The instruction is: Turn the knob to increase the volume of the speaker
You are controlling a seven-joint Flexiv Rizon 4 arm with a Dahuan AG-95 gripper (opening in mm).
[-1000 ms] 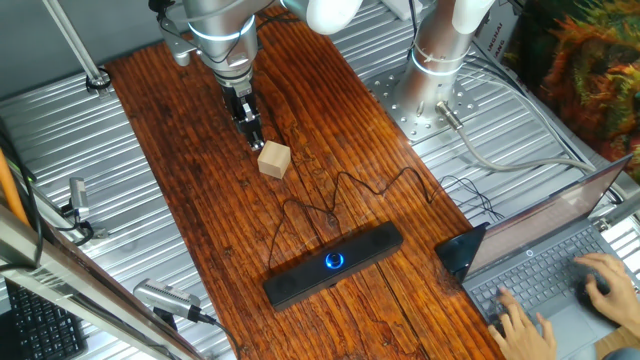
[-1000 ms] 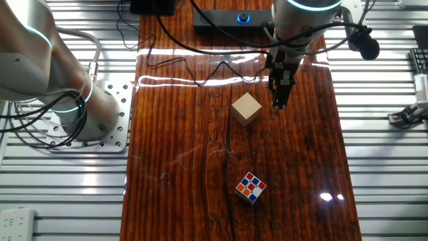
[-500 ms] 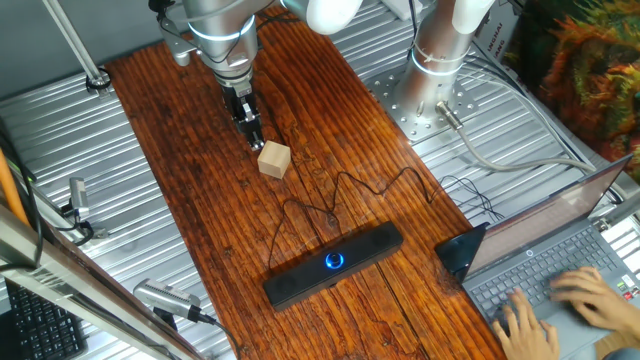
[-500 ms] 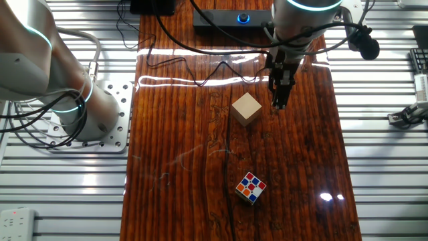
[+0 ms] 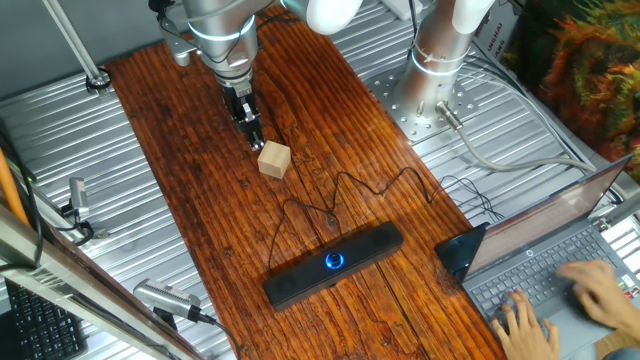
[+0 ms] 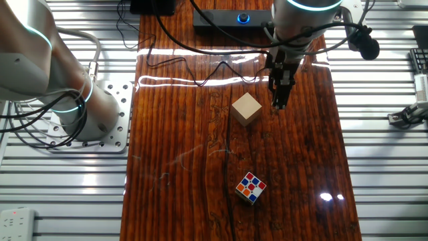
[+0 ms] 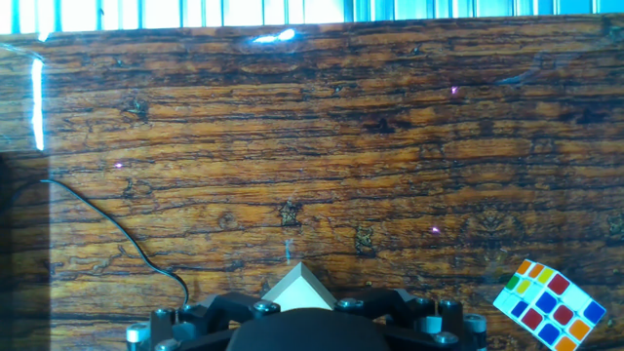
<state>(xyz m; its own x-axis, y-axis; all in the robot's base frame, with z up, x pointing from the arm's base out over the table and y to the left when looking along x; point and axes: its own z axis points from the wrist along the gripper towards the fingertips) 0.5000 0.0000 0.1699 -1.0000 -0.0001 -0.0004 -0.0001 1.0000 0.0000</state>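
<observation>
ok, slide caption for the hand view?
Hand camera over the wooden table: Rubik's cube lower right, black cable at left.

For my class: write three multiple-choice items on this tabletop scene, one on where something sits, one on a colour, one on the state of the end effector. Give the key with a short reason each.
1. Where is the wooden cube relative to the speaker?
A. On top of it
B. Apart from it, between it and the arm's end of the table
C. Touching its right end

2. What colour is the light around the knob?
A. Blue
B. Red
C. Green

3. What is the end effector doing?
A. Gripping the knob
B. Lifting the puzzle cube
C. Holding nothing, well higher than the wooden cube

Key: 1 B, bare table and loose cable lie between them. 2 A, the ring glows blue. 3 C, its tips hang well higher than the wooden cube, far from the speaker.
</observation>
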